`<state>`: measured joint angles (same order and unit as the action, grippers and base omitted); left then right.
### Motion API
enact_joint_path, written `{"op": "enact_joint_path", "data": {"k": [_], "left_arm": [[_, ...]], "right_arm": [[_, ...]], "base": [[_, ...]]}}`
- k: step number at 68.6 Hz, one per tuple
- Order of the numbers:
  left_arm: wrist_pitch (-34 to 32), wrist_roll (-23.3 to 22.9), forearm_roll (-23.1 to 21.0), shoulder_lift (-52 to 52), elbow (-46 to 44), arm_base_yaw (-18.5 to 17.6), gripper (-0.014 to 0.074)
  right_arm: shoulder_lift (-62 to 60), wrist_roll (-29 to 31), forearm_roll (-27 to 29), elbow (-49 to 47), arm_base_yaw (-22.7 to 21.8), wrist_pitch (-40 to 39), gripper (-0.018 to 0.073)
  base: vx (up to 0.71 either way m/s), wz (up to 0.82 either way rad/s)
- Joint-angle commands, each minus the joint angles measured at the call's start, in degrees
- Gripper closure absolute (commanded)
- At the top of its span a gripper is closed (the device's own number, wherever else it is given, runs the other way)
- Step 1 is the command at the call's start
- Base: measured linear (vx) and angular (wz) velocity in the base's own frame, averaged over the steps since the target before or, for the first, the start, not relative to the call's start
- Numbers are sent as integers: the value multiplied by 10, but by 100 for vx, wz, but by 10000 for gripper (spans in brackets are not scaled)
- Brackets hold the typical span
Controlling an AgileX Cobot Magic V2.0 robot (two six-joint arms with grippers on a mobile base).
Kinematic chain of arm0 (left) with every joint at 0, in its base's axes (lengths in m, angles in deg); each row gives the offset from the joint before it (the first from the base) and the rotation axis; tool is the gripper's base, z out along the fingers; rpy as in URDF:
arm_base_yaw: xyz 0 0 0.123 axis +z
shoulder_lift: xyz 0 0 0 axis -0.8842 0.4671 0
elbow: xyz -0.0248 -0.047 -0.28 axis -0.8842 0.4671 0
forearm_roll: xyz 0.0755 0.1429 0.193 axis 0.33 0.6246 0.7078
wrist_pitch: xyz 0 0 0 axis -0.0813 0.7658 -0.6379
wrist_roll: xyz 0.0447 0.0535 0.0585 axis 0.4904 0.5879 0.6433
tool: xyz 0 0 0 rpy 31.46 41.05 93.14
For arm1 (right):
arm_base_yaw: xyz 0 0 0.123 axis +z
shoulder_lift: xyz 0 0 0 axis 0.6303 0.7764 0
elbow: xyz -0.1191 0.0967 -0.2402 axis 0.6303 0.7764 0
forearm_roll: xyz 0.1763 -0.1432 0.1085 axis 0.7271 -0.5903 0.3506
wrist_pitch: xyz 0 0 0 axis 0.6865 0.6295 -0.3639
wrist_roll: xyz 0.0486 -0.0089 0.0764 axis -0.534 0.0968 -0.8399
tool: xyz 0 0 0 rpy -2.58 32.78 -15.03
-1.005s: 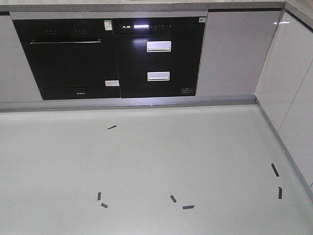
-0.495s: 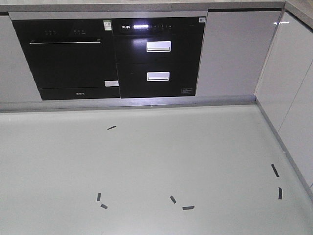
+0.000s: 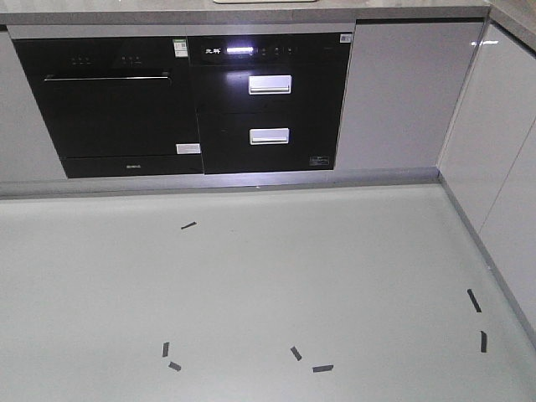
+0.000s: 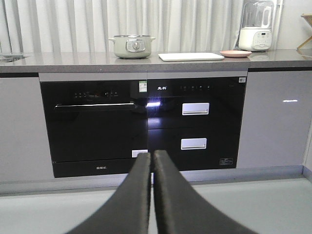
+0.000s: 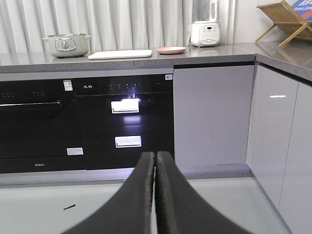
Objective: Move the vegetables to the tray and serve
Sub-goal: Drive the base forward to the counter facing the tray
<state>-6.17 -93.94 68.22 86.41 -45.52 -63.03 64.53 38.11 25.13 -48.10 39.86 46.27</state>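
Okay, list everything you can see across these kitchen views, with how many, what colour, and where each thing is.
tray: one, cream-white, on the grey countertop, between pot and plate
plate: one, pink, on the countertop, right of the tray
pot: one, pale green, lidded, on the countertop, left of the tray
blender: one, white base, on the countertop, right of the plate
wooden rack: one, light wood, on the side counter at far right
built-in appliances: two, black, side by side under the countertop
tape marks: seven, black, scattered on the pale floor
left gripper: one, black, shut, empty
right gripper: one, black, shut, empty
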Motion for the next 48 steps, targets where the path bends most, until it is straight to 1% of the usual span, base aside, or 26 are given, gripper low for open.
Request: {"op": "enact_joint_path", "data": {"k": [1, 48], "left_arm": [[-43, -3, -6, -8, 16, -1, 602], [-43, -3, -6, -8, 16, -1, 602]], "right_arm": [[-5, 0, -2, 9, -3, -44, 565], [-5, 0, -2, 9, -3, -44, 565]], "base": [[13, 0], [16, 0]]}}
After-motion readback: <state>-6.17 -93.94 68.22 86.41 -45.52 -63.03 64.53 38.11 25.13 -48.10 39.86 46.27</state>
